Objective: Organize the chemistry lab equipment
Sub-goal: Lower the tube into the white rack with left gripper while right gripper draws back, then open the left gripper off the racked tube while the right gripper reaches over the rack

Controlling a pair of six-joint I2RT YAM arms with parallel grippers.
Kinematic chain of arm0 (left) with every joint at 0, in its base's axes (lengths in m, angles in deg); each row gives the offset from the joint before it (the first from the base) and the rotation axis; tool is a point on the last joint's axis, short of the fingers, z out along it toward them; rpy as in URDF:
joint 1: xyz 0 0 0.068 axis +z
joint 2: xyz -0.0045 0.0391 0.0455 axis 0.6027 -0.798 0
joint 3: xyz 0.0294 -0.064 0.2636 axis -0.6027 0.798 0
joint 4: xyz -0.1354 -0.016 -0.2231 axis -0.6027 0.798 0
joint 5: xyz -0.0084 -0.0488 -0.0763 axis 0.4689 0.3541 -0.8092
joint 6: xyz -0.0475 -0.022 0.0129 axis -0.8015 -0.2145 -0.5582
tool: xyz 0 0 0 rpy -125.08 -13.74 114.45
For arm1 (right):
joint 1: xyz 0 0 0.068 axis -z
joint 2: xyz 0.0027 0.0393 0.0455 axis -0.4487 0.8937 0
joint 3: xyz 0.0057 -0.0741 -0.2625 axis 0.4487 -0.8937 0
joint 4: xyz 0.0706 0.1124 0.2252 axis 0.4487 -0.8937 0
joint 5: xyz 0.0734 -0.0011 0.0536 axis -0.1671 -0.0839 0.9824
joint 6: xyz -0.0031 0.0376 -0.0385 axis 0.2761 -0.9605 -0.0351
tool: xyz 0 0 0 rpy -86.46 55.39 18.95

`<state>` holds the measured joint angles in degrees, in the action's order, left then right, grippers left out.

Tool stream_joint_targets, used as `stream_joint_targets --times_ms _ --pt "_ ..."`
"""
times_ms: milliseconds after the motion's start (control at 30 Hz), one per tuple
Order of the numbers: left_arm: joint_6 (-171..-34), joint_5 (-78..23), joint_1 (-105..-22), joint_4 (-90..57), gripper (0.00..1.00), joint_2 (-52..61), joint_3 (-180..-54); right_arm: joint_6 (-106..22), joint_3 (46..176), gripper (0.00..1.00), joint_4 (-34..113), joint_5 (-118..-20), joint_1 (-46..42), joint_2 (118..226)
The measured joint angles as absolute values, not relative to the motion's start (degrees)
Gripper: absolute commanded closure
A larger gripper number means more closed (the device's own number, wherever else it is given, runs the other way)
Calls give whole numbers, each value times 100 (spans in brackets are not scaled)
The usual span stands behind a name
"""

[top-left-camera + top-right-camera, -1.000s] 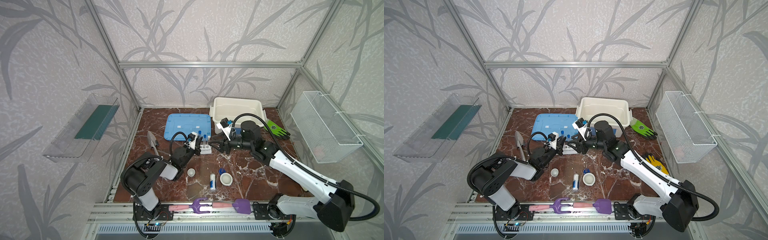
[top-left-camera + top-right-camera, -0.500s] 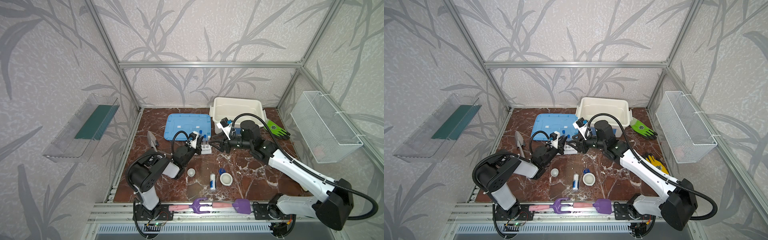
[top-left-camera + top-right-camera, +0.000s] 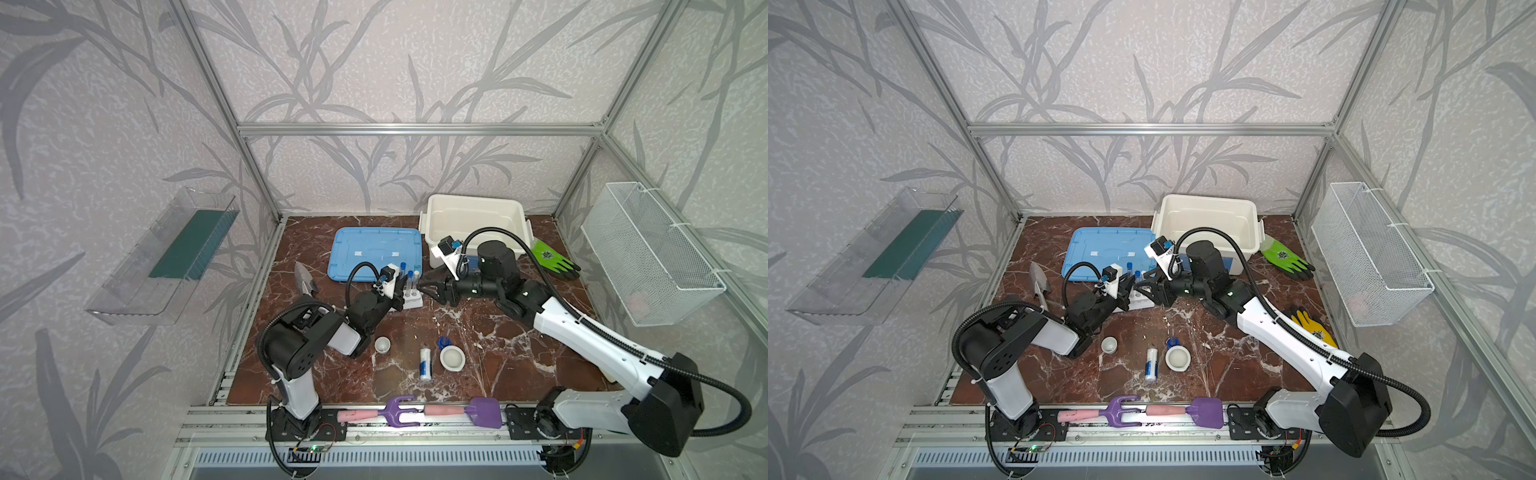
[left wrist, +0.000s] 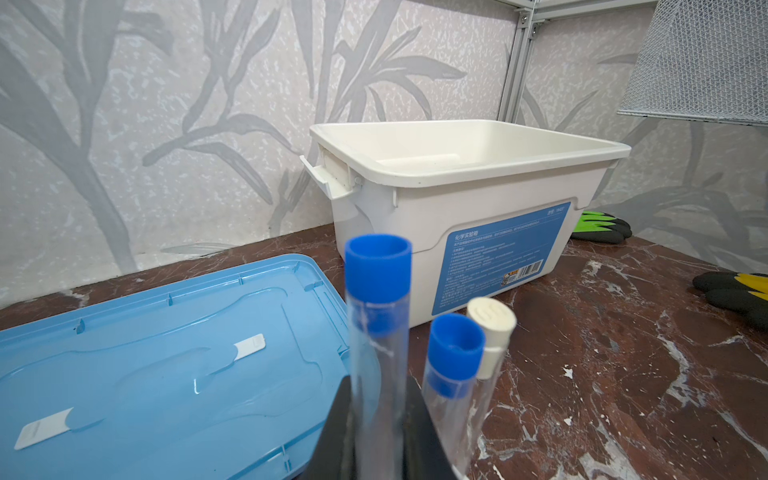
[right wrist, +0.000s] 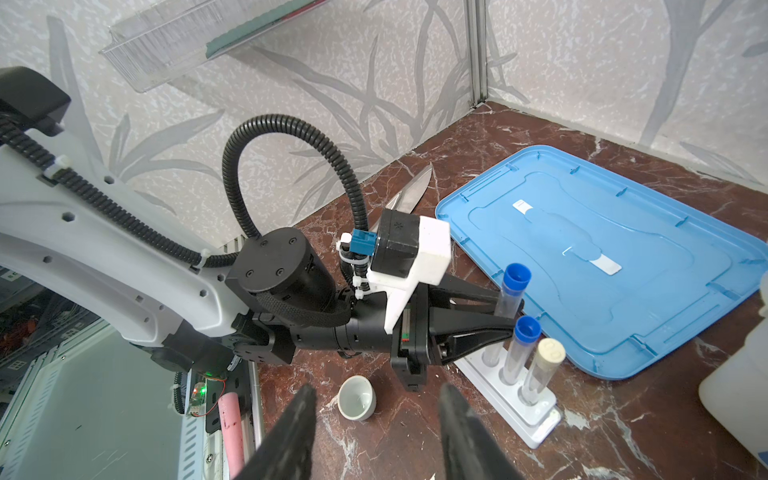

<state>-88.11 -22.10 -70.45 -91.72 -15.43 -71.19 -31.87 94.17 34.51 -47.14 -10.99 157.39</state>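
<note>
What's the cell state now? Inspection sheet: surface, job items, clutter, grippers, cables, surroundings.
Surface: brown marbled tabletop, no spill seen.
Job's things: white rack carries tall blue-capped tube, short blue-capped tube, cream-capped tube; small white cup, white bowl, blue piece, lying blue-labelled bottle loose in front; white bin open, blue lid flat beside it.
Clutter: trowel left of the lid; purple fork, purple spade on front rail; green glove, yellow glove at right.
Grippers: left gripper shut on the tall blue-capped tube; right gripper open, empty, beside the rack.
Cables: left-arm hose, right-arm hose arch above their arms, no snag seen.
Surroundings: clear shelf hung at left, wire basket hung at right.
</note>
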Motion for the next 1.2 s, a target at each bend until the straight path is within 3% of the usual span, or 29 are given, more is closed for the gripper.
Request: stream_joint_targets --times_ms 700,1200 --pt "-8658 -2437 -7043 -9172 75 -1637 -7182 -3187 9389 52 3451 -4766 -1075 15863" --pt "-8559 -2391 -7043 -9166 74 -1597 -7173 -3187 9389 51 3440 -4764 -1066 15951"
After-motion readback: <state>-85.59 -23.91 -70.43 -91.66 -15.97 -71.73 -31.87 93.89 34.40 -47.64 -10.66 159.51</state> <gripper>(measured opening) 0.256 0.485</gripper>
